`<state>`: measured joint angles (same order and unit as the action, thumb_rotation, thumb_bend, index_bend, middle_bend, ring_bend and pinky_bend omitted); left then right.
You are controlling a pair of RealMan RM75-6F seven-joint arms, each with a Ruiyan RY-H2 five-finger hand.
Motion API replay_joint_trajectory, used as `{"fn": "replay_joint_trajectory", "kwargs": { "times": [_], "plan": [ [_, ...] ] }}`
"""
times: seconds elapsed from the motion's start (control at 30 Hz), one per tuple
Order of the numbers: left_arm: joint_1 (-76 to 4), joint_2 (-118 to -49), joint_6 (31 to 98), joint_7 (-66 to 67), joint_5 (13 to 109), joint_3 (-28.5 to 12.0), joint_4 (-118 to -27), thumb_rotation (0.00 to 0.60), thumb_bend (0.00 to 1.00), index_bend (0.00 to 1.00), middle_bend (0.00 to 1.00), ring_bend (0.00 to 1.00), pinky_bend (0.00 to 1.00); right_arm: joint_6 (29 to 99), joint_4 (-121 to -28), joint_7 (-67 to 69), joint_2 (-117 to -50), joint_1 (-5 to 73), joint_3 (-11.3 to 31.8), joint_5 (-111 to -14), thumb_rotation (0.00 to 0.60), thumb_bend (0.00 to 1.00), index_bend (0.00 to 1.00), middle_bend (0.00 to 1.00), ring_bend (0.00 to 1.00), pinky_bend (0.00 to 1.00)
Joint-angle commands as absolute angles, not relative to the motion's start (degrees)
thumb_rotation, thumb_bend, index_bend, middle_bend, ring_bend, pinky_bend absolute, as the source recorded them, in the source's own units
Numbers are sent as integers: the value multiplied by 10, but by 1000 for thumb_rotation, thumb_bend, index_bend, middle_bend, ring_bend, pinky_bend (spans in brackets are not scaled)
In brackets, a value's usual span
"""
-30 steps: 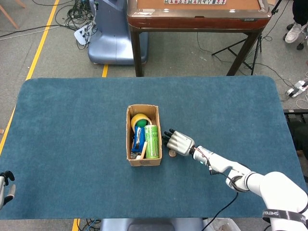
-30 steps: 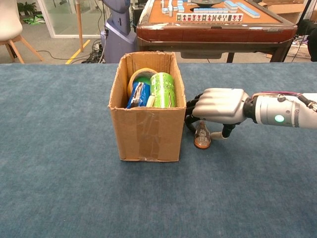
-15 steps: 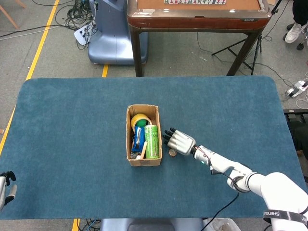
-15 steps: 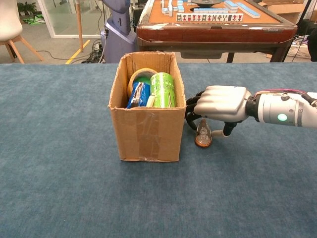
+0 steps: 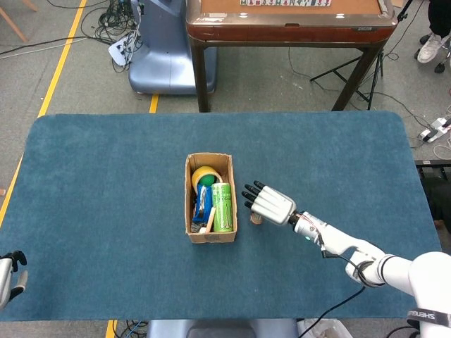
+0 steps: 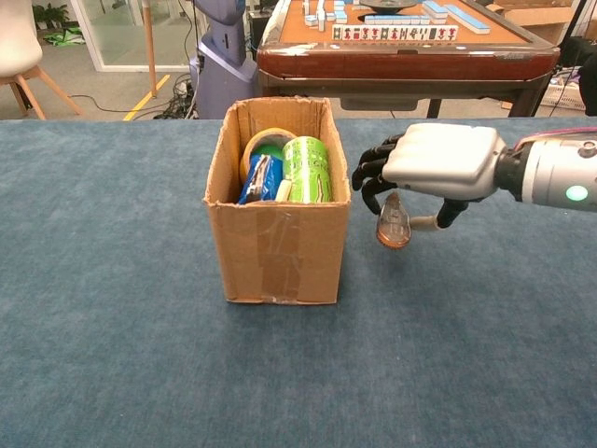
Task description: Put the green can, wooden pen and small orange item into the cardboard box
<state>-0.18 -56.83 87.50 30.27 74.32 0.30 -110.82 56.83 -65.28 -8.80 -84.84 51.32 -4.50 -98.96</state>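
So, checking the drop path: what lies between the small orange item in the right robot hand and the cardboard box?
Nothing: the chest view shows only bare blue table between small orange item and cardboard box.

Right hand [image 6: 437,164], palm down, fingers curled, pinching something beneath it.

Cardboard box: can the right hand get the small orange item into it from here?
Probably yes. The right hand holds the small orange item lifted beside the cardboard box, whose top is open.
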Motion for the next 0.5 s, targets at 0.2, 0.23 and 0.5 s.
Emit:
{"fn": "replay_joint_trajectory", "kwargs": {
  "times": [0.2, 0.23, 0.5],
  "plan": [
    [-5, -574, 872, 309, 744, 2, -1104, 600, 372, 485, 540, 451, 590, 617, -785, -163, -756, 487, -16, -979, 600, 336, 528, 221, 126, 238],
    [-6, -575, 872, 310, 745, 2, -1102, 600, 372, 485, 540, 451, 590, 620, -796, -169, -749, 485, -13, -978, 600, 336, 528, 222, 126, 238],
    [-7, -579, 873, 303, 754, 1, -1094, 600, 372, 488, 540, 451, 590, 630, -862, -201, -721, 484, 20, -971, 600, 338, 528, 224, 126, 238]
  ]
}}
